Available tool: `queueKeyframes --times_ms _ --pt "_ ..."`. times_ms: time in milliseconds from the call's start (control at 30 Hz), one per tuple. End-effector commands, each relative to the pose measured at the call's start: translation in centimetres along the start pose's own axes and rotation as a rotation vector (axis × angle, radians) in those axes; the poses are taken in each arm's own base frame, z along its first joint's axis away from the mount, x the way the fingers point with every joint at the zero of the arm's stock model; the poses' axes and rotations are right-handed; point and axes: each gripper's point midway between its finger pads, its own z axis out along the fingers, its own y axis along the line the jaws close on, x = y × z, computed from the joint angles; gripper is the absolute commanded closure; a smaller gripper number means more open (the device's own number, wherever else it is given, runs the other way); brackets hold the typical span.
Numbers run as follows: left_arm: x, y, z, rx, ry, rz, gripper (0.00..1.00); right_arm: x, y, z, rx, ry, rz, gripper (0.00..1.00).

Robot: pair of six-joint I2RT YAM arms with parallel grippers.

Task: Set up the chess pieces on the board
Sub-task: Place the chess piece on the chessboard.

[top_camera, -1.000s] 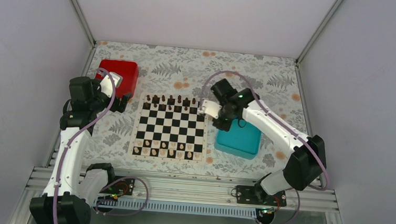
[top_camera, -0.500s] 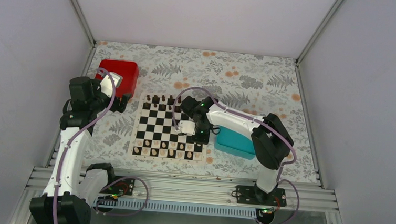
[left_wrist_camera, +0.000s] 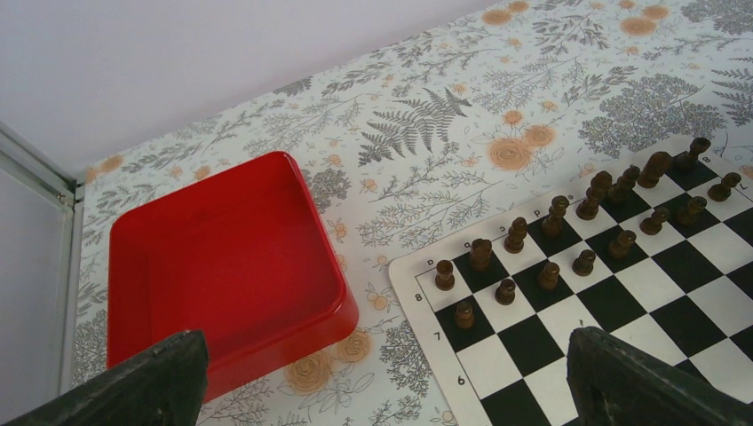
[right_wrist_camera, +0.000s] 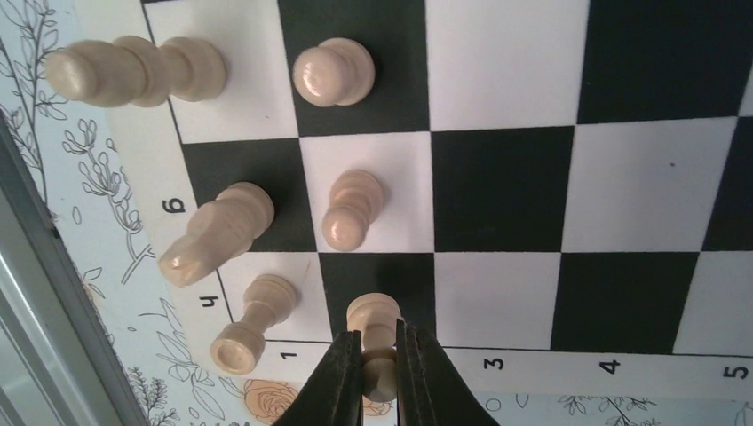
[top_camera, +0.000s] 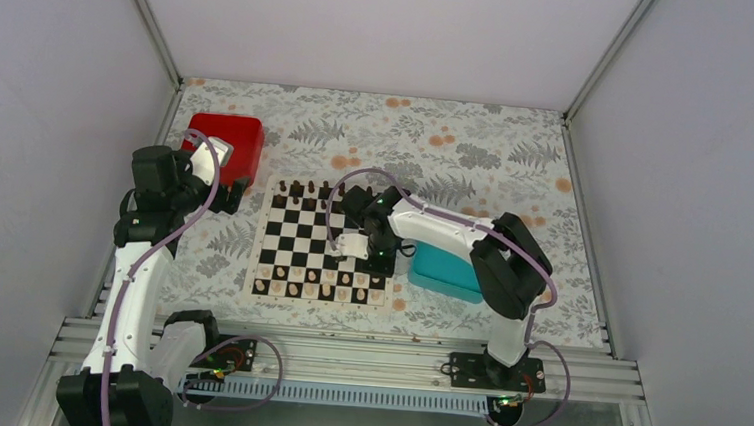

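one pawn [right_wrist_camera: 374, 319] in right jaws at the board [right_wrist_camera: 622, 191] edge.

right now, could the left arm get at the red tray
Probably yes. The left gripper hangs open just beside the red tray with nothing standing between them, and the right gripper is away on the chessboard, shut on a white pawn.

Overhead view; wrist close-ups sharing chessboard [top_camera: 323, 244]

Light piece [right_wrist_camera: 373, 319], seemingly pawn, partly hidden between fingers [right_wrist_camera: 336, 382]; chessboard [left_wrist_camera: 622, 293] cut by frame edge.
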Motion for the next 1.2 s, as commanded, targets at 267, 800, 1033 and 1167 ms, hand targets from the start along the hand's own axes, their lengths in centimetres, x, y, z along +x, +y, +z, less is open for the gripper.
queueKeyframes --times_ms 267,800,1033,1167 --pt "-0.3 0.0 -0.1 0.004 -0.019 0.008 0.0 -0.3 0.5 1.4 -0.011 0.022 -0.021 0.93" --pt "-0.2 -0.1 -0.1 0.01 -0.02 0.01 0.0 0.7 0.1 2.0 -0.006 0.066 0.0 0.91" --pt "-0.2 -0.2 0.0 0.014 -0.016 0.008 0.0 0.7 0.2 2.4 -0.016 0.075 -0.005 0.88" --pt "-0.1 -0.1 0.0 0.013 -0.016 0.008 0.0 0.6 0.1 1.7 -0.001 0.064 -0.007 0.78"
